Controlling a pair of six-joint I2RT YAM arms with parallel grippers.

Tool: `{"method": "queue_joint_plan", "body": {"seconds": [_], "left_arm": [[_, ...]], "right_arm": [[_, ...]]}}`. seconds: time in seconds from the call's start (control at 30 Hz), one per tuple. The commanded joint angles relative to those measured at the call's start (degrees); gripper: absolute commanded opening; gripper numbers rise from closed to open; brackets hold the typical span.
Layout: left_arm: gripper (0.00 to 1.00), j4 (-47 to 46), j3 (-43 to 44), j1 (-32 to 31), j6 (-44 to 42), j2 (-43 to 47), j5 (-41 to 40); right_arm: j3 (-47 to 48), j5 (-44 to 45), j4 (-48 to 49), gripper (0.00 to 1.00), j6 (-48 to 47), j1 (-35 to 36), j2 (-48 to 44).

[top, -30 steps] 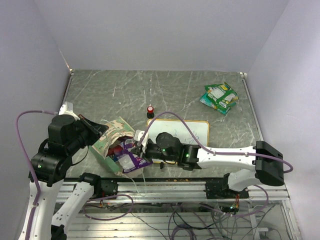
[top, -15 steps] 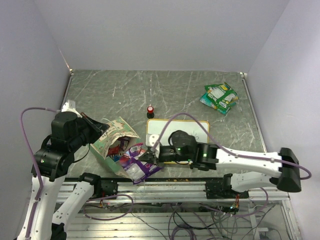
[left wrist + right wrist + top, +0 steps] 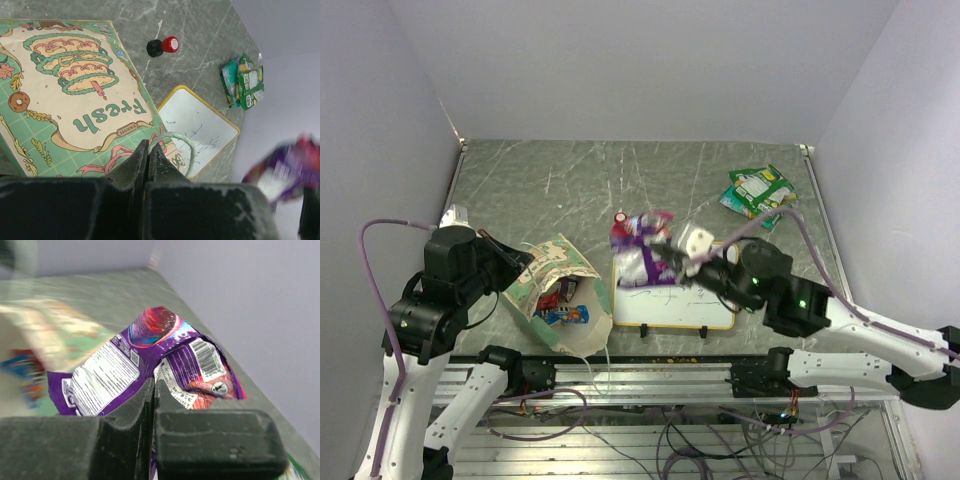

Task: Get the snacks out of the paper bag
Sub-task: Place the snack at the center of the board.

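Two purple packets (image 3: 642, 250), poss. just one folded, hang clamped in right gripper (image 3: 153, 387) above whiteboard (image 3: 680, 300). The left gripper (image 3: 148, 150) is clenched on paper bag (image 3: 552, 265) handle; more snacks (image 3: 565, 314) inside, green ones (image 3: 758, 195) on table (image 3: 570, 180) far right.

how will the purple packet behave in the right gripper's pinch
Probably floppy: the purple packet creases and folds around the shut right gripper. Likely light, since that one small pinch holds it up over the whiteboard. Its glossy film looks slippery, so it might slide out.
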State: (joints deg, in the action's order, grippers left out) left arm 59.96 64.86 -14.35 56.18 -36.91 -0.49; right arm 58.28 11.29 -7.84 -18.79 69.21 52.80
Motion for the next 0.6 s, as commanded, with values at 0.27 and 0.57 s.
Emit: {"method": "queue_joint_plan", "body": {"seconds": [0.27,0.57], "left_arm": [[0.07,1.98,1.27,-0.24,0.73,0.49,-0.48],[0.07,0.97,1.27,-0.24,0.63,-0.55,-0.02]], "right_arm": [[7.13,-0.02,17.00,0.00,18.35,-44.34,23.82],[6.20,-4.12,24.95,0.00,23.84,-63.51,34.14]]}}
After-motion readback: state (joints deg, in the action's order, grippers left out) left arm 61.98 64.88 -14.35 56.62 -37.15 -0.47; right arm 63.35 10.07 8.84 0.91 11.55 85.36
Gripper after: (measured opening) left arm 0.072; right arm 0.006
